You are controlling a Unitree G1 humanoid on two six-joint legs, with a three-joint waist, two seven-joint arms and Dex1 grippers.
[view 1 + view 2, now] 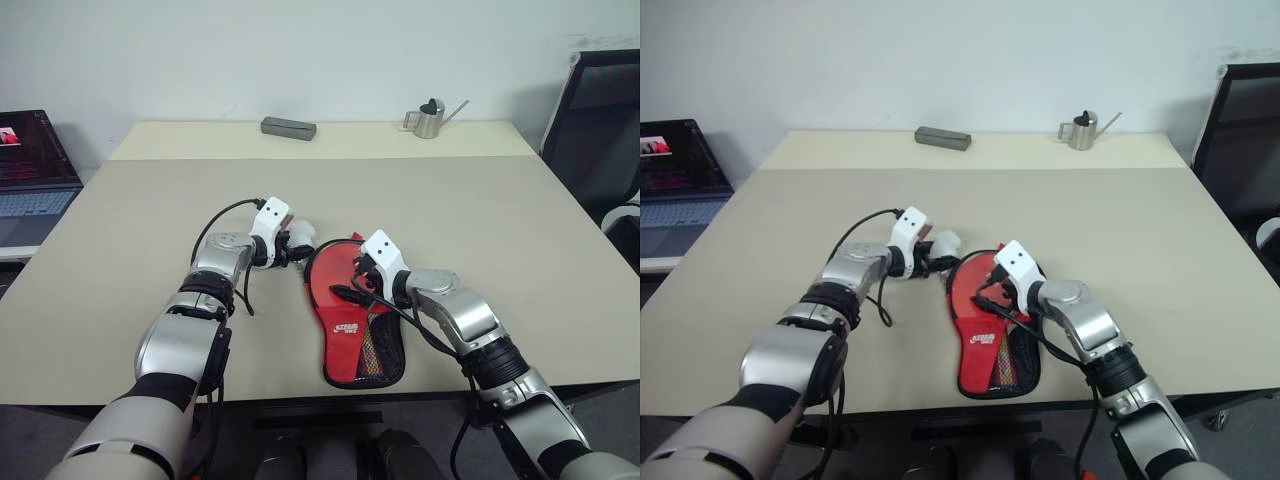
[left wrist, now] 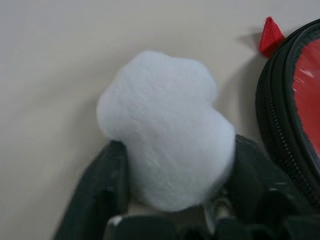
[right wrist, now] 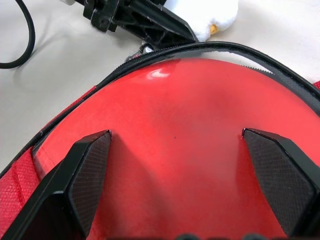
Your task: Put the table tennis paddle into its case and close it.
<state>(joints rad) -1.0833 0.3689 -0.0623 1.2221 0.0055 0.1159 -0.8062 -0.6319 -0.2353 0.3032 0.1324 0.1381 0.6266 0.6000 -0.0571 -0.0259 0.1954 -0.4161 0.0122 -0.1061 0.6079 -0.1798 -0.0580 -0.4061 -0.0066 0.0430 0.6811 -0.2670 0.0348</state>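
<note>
The case (image 1: pixel 350 335) lies on the table near its front edge, red side up, with its white logo and mesh pocket toward me and the round end pointing away. The paddle is hidden. My right gripper (image 3: pixel 176 134) is open, its fingers (image 3: pixel 90 170) spread wide over the smooth red round end inside the black zipper edge (image 3: pixel 240 50). Just left of that end, my left gripper (image 2: pixel 180 147) is shut on a white fluffy ball (image 2: pixel 165 130) beside the zipper edge (image 2: pixel 272 125) and a small red tab (image 2: pixel 271 35).
A small grey box (image 1: pixel 288 127) and a metal watering can (image 1: pixel 430 118) stand at the far edge of the beige table (image 1: pixel 480 230). A laptop (image 1: pixel 30 170) sits off to the left and a black chair (image 1: pixel 600 120) to the right.
</note>
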